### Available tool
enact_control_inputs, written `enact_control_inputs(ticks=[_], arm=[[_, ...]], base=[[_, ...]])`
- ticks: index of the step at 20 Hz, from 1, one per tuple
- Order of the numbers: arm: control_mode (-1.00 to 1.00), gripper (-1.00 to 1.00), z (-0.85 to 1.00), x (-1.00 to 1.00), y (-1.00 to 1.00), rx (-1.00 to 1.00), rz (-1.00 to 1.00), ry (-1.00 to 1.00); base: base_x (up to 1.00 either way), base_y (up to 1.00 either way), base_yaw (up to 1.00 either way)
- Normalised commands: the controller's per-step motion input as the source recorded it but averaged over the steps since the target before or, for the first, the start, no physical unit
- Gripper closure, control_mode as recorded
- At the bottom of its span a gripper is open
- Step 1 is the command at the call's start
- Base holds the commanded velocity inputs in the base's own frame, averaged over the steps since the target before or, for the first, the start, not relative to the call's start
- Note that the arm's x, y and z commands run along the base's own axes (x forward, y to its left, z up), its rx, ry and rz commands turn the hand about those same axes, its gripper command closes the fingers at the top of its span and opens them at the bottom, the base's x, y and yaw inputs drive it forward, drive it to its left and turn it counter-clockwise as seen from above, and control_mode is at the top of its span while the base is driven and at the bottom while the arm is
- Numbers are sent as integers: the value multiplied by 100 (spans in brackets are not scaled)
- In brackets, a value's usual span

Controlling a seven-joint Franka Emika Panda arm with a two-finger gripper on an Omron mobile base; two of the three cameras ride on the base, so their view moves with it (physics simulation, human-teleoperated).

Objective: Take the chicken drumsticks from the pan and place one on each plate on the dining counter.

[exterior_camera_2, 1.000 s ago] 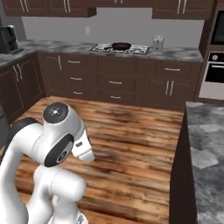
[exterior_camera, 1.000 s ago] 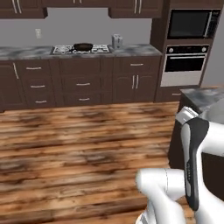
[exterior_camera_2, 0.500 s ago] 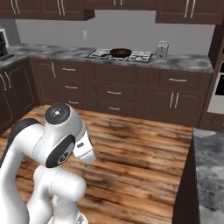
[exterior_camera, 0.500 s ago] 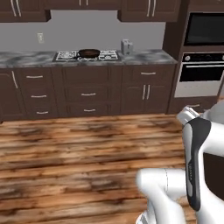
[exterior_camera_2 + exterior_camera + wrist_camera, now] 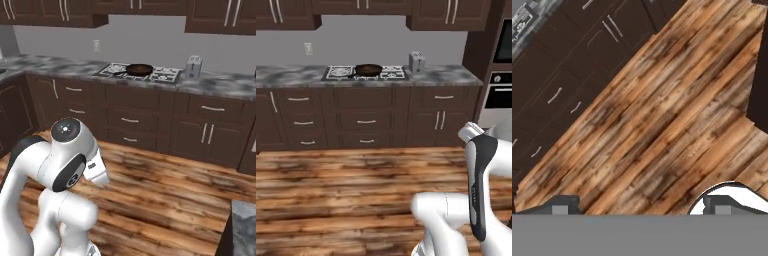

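While the end effector hangs over the wood floor with its tips spread and empty, the pan sits far ahead on the hob atop the counter; its handle direction is too small to tell.

dark pan, grey marbled counter; dark brown cabinets, streaked brown wood floor

The round dark pan sits upright on the gas hob across the room.
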Motion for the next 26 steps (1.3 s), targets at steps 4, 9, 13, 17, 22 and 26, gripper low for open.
enact_control_inputs(ticks=[4, 9, 13, 17, 22, 26], arm=[[100, -100, 0, 0, 0, 0, 0, 0], [100, -100, 0, 0, 0, 0, 0, 0], [100, -100, 0, 0, 0, 0, 0, 0], [100, -100, 0, 0, 0, 0, 0, 0], [100, -100, 0, 0, 0, 0, 0, 0], [100, -100, 0, 0, 0, 0, 0, 0]], base=[[100, -7, 16], [100, -15, 14], [100, -12, 14], [100, -3, 12], [100, -2, 9], [100, 0, 2]])
